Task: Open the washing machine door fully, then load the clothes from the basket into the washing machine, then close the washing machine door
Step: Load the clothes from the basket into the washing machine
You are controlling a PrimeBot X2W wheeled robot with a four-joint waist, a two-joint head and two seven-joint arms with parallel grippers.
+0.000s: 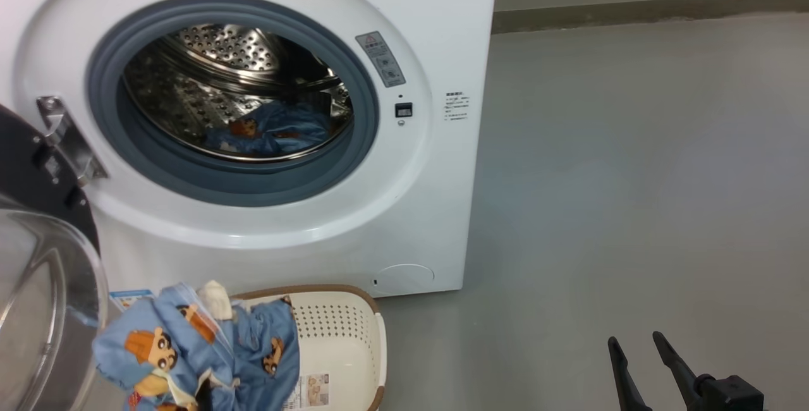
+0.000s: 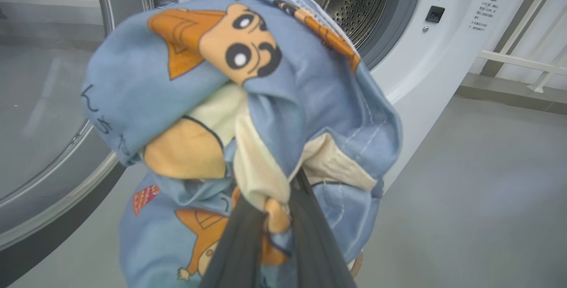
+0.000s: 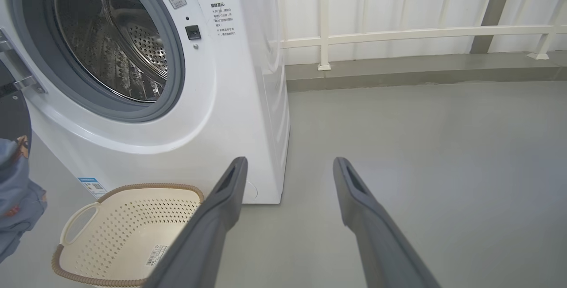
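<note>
The white washing machine (image 1: 404,208) stands with its door (image 1: 31,297) swung open to the left, glass bowl facing out. One piece of the blue cartoon-print clothes (image 1: 272,129) lies in the steel drum. My left gripper (image 2: 277,195) is shut on another bundle of the clothes (image 2: 248,102), hanging above the left end of the cream basket (image 1: 341,341) and below the drum opening. In the right wrist view the basket (image 3: 133,230) holds just a sticker. My right gripper (image 3: 290,166) stands open over bare floor, right of the basket, also seen low right as the right gripper (image 1: 638,341).
Grey floor (image 1: 632,177) stretches to the right of the machine. A low kerb (image 1: 632,9) and a white railing (image 3: 398,35) run along the back. The open door's hinge (image 1: 66,139) juts out at the machine's left.
</note>
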